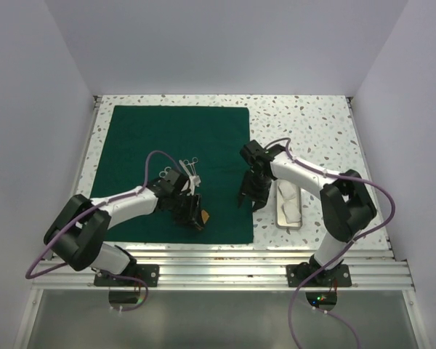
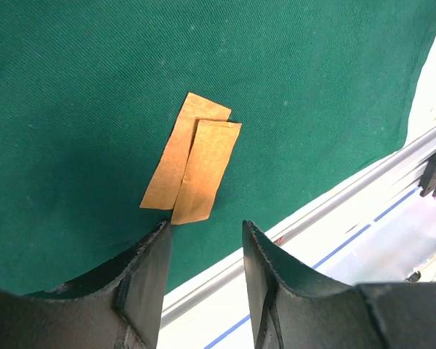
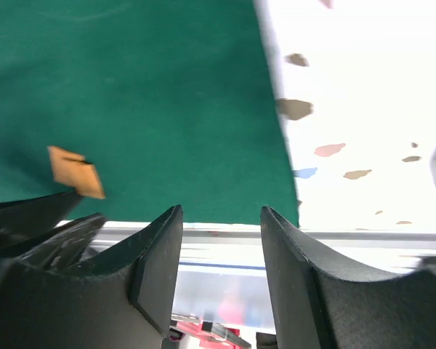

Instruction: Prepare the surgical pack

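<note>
Ringed instruments (image 1: 193, 164) partly hidden, tray (image 1: 288, 226) contents unclear

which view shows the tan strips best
Left wrist view: the two overlapping tan strips lie central and sharp on the green drape. Right wrist view shows them small and blurred; top view, a speck by the left pincer.

Directions are taken from the middle of the drape (image 1: 145, 138) in the overhead view. From 9 through 1 o'clock the flat cloth is left unobstructed. Just off the centre toward 3 o'clock, silver instruments (image 1: 191, 167) are laid on it. The stretch from 7 to 8 o'clock is crossed by the left arm, and at 5 o'clock the left gripper (image 1: 198, 220) is hung low over two tan strips (image 1: 204, 216). At 4 o'clock the drape's right edge is occupied by the right gripper (image 1: 250, 203), with only a narrow lane left between it and the tray (image 1: 289, 226). Bare tabletop (image 1: 312, 131) is offered at 2 o'clock. The table is closed in by walls (image 1: 29, 109) on three sides and by a metal rail (image 1: 225, 254) at 6 o'clock.
</note>
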